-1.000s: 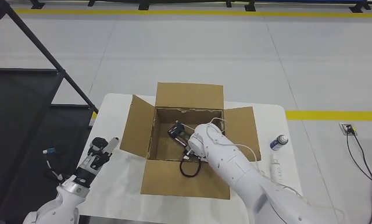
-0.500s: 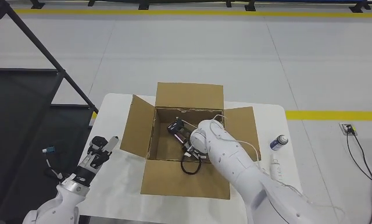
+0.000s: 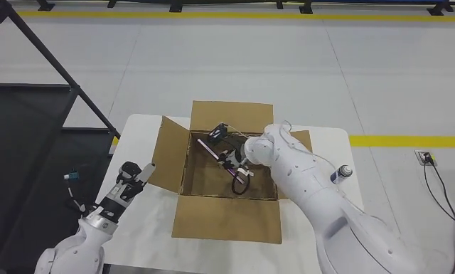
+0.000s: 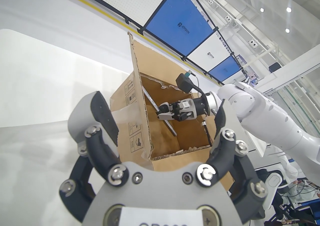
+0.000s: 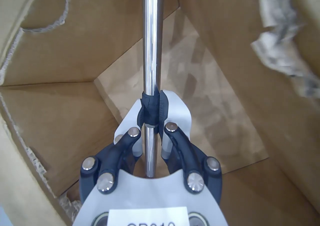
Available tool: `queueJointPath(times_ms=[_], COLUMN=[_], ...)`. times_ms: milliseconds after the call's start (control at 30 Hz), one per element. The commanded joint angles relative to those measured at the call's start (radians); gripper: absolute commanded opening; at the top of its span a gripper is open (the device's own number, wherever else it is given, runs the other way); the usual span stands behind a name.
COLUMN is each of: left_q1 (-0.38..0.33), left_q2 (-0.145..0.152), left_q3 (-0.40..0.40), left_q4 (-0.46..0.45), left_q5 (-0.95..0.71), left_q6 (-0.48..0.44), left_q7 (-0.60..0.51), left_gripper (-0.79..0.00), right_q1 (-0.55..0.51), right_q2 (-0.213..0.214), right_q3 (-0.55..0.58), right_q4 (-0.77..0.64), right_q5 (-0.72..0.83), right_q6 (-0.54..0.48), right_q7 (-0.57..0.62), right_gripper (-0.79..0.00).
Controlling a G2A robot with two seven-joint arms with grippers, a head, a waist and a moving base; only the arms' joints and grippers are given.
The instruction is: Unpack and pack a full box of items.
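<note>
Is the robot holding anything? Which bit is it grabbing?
Yes. The right gripper pinches a shiny metal rod partway along its shaft, inside the cardboard box. The left gripper is open, holding nothing.

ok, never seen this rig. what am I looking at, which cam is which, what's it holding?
It is a two-armed robot at a white table. The wide picture looks down from a camera above its arms. The other two come from cameras on each wrist, so the metal and black parts up close are that arm's own jaws. On the table stands an open cardboard box, with a can beside it. The right arm has its jaws inside the box, shut on a steel rod that sits tilted in it. The left arm is over the table beside the box, jaws open and empty; its camera looks across at the box and the right arm.
</note>
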Motion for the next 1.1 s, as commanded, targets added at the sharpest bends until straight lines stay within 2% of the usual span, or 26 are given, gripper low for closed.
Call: queueJointPath(times_ms=[0,167,300,400,500,600,867,1067], left_q1=[-0.009,-0.037,-0.053,-0.062,-0.068,-0.074,-0.085,-0.096], left_q2=[0.002,0.006,0.009,0.011,0.014,0.016,0.021,0.023], left_q3=[0.008,0.026,0.039,0.047,0.052,0.057,0.073,0.094], left_q4=[0.0,-0.007,-0.009,-0.007,-0.004,0.001,0.009,0.016], left_q5=[0.003,0.011,0.015,0.018,0.02,0.021,0.018,0.016], left_q6=[0.002,0.004,0.006,0.007,0.01,0.013,0.017,0.019], left_q7=[-0.005,-0.018,-0.024,-0.024,-0.024,-0.022,-0.02,-0.02], left_gripper=[0.0,0.0,0.0,0.0,0.0,0.0,0.0,0.0], right_q1=[0.005,-0.006,-0.072,-0.176,-0.333,-0.489,-0.75,-0.93], right_q2=[0.018,0.077,0.146,0.21,0.272,0.315,0.373,0.4], right_q3=[0.015,0.069,0.14,0.228,0.342,0.451,0.704,0.924], right_q4=[-0.023,-0.151,-0.35,-0.592,-0.892,-1.159,-1.556,-1.72], right_q5=[0.004,0.005,-0.018,-0.058,-0.116,-0.169,-0.372,-0.426], right_q6=[-0.003,-0.005,0.033,0.102,0.183,0.228,0.407,0.508], right_q7=[0.018,0.04,0.091,0.158,0.235,0.278,0.237,0.223], right_gripper=[-0.785,-0.785,-0.785,-0.785,-0.785,-0.785,-0.785,-0.785])
